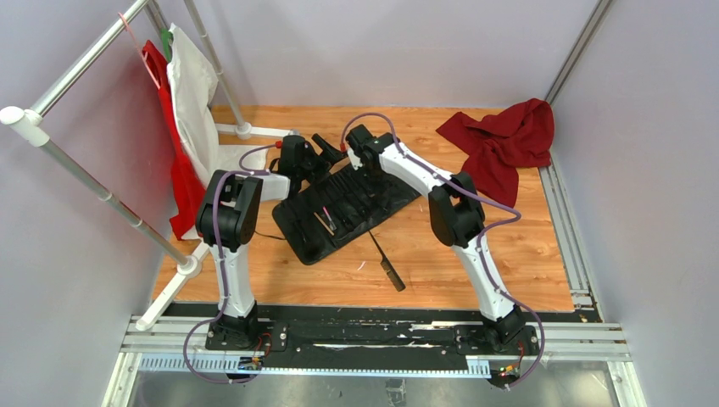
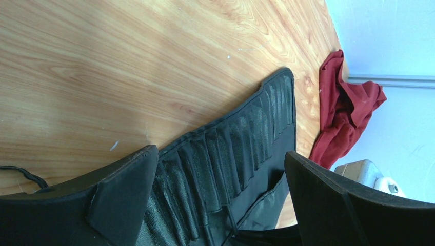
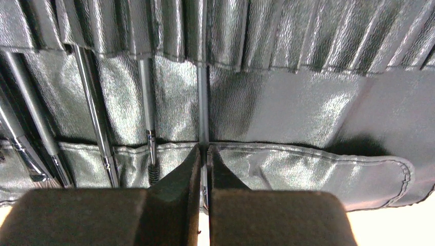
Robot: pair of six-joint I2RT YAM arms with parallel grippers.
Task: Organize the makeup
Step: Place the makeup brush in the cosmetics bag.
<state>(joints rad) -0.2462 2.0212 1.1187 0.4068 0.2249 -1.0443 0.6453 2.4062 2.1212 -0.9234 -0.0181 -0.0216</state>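
Note:
A black slotted roll-up case (image 1: 348, 208) lies open mid-table. My right gripper (image 3: 203, 149) is shut on a thin makeup brush (image 3: 203, 102), whose handle runs up into one of the case's slots. Other brushes (image 3: 95, 118) sit in the slots to its left, one of them pink-handled (image 1: 326, 219). One loose black comb (image 1: 386, 263) lies on the wood in front of the case. My left gripper (image 2: 220, 169) stands open over the case's far end (image 2: 231, 148) with nothing between its fingers. In the top view both grippers (image 1: 326, 148) (image 1: 360, 161) meet at the case's back edge.
A red cloth (image 1: 504, 140) lies crumpled at the back right corner. A clothes rack (image 1: 85, 170) with a white garment (image 1: 191, 110) and a red one stands along the left. Metal rails (image 1: 373, 343) run along the near edge.

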